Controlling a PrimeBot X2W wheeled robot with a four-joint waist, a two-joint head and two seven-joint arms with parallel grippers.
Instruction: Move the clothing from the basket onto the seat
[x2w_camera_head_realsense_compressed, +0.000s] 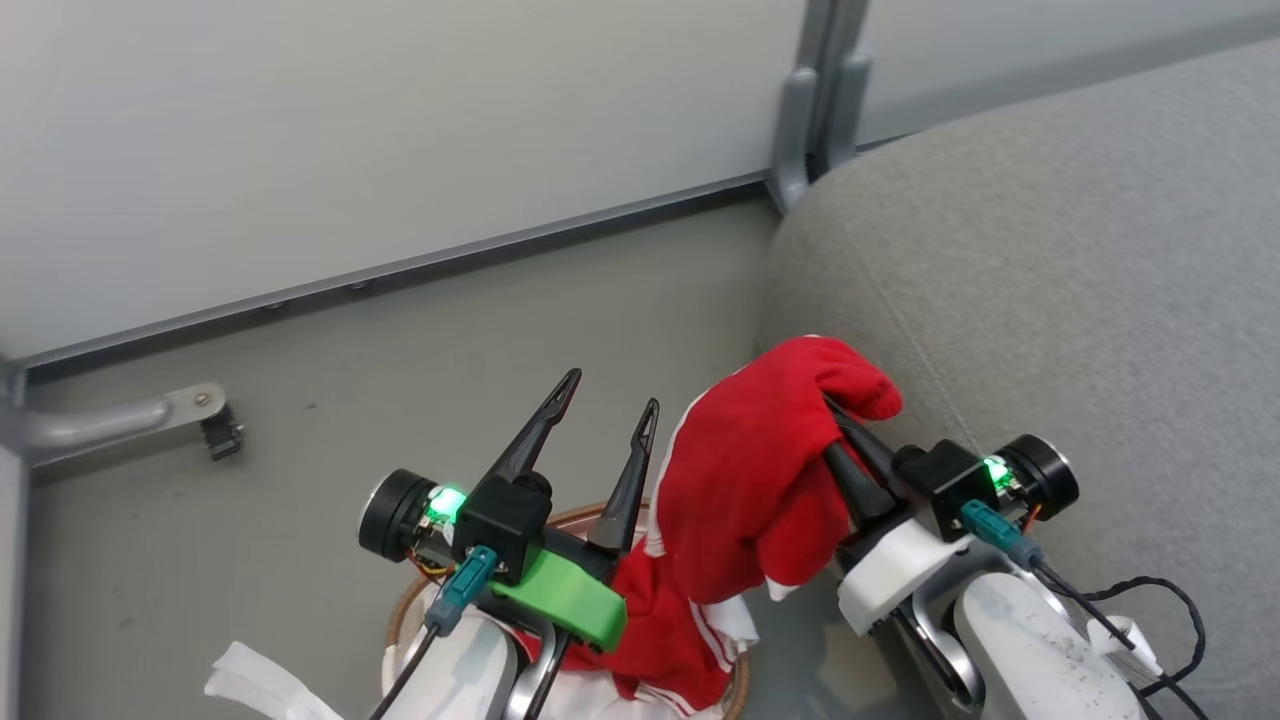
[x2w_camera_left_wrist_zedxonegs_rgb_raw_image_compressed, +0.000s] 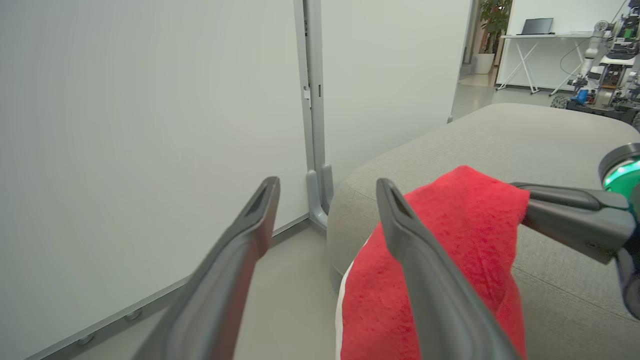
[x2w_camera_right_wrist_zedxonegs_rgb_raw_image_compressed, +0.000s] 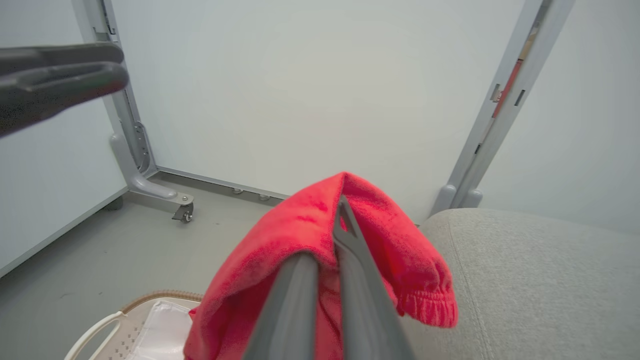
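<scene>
Two dark fingers of the right hand (x2w_camera_right_wrist_zedxonegs_rgb_raw_image_compressed: 336, 240) pinch shut on red clothing (x2w_camera_head_realsense_compressed: 750, 470), held up above the basket (x2w_camera_head_realsense_compressed: 398, 612) and just beside the grey seat (x2w_camera_head_realsense_compressed: 1050, 300). The left hand (x2w_camera_head_realsense_compressed: 610, 395) stands wide and empty over the basket, where red fabric with white stripes (x2w_camera_head_realsense_compressed: 690, 640) lies.

Basket (x2w_camera_head_realsense_compressed: 397, 618) on floor (x2w_camera_head_realsense_compressed: 500, 330) left of seat (x2w_camera_head_realsense_compressed: 1050, 300); clothing (x2w_camera_head_realsense_compressed: 750, 480) in and above it.

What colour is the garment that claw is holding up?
The clothing is bright red with thin white stripes and white panels, clearest in the head view.
</scene>
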